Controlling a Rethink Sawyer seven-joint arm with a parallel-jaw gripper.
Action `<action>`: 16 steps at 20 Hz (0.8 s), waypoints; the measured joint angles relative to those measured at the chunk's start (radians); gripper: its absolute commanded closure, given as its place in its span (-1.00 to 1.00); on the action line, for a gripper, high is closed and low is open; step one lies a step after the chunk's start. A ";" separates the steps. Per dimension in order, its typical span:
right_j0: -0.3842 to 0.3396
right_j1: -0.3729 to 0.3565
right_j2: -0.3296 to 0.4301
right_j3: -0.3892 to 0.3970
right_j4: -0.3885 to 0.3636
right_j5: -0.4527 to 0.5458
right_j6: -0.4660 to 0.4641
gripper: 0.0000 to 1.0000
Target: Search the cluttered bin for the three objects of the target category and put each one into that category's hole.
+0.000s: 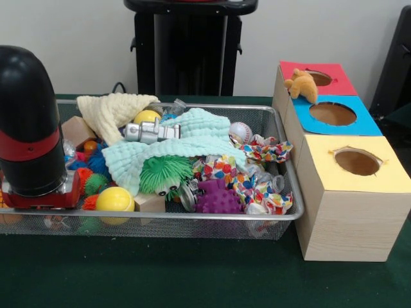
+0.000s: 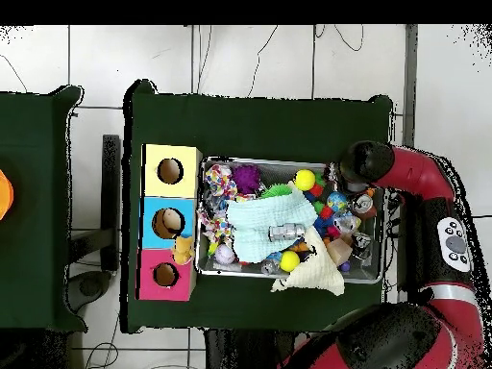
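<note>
Near rim: yellow ball (image 1: 114, 199) and purple spiky toy (image 1: 218, 197) lie in the mesh bin (image 1: 282, 215).
Mid: mint cloth (image 1: 186, 146) buries toys; snag risk.
Far: plush toy (image 1: 302, 85) perches beside the red hole (image 1: 319, 78); could topple.
Hand: at the bin's near left corner, hidden behind the arm; grip cannot be told.

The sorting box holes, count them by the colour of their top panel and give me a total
Red hole: 1
Blue hole: 1
Yellow hole: 1
Total: 3 holes, with a tan plush toy resting beside the red one.

Green table cover (image 1: 192, 269), white tiled floor (image 2: 250, 58), cables (image 2: 336, 38)
</note>
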 measured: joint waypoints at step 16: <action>0.000 0.002 0.000 0.000 -0.002 -0.001 0.000 1.00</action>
